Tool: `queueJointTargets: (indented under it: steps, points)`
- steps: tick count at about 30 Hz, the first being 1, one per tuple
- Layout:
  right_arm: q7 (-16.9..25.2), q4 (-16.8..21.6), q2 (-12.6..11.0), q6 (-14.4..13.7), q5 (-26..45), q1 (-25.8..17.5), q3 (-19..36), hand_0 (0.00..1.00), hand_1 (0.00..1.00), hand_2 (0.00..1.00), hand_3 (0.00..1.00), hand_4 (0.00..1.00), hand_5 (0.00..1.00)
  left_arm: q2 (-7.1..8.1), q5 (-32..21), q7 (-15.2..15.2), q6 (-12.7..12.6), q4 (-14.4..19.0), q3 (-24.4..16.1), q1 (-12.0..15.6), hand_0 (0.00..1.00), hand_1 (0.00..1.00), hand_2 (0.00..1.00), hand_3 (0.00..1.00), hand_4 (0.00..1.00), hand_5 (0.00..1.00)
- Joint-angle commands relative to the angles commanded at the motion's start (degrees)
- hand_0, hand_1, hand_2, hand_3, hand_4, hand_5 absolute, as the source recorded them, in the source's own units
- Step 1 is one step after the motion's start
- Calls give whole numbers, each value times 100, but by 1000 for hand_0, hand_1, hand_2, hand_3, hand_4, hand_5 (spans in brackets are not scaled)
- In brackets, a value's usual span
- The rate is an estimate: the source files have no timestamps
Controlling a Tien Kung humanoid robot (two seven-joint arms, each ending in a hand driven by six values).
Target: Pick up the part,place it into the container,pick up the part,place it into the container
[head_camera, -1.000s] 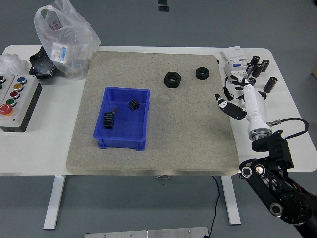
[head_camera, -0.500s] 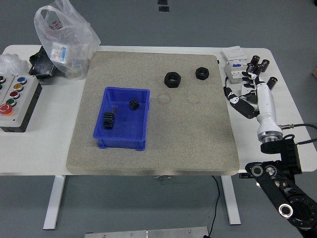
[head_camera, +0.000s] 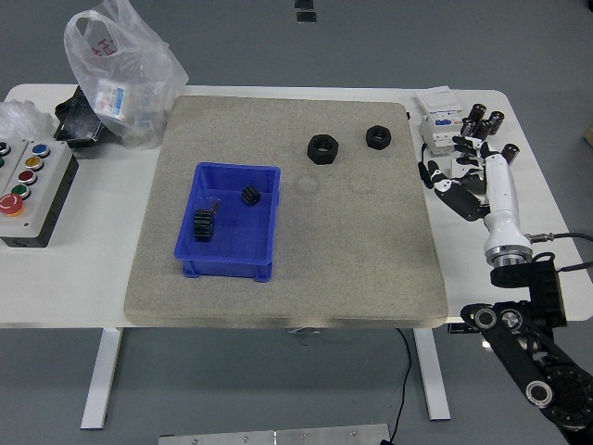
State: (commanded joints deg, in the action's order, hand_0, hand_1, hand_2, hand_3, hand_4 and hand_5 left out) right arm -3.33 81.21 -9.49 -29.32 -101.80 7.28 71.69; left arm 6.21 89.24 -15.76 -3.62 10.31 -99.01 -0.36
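So my right robot hand (head_camera: 460, 179) has drifted back off the mat over the last second. It was hovering at the mat's right edge, now it's over the bare surface (head_camera: 83, 278) near the right edge, just in front of the little pile of black cylinders (head_camera: 482, 123) and the white box (head_camera: 437, 113). Fingers are spread and loose, holding nothing. My guess is it's resetting between picks, not reaching for anything yet.

The blue bin (head_camera: 264, 227) sits on the left half of the grey mat (head_camera: 361, 260) and already has two black geared parts in it: a bigger gear (head_camera: 204, 225) near its left wall and a smaller one (head_camera: 249, 196) toward the back. Those haven't budged.

Two black nuts are still out on the mat near its far edge, a larger nut (head_camera: 321, 148) and a smaller nut (head_camera: 378, 136) to its right, well apart from the bin. If those are the parts left to move, the job looks about half done. Left arm isn't showing at all.
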Motion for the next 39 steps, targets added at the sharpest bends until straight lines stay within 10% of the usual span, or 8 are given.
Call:
queueJointTargets:
  steps: [39]
  points:
    - [5,-174,37,245,112,25,-120,454,623,660,725,720,313,36,-52,-72,-2,0,29,-9,610,644,618,655,664,267]
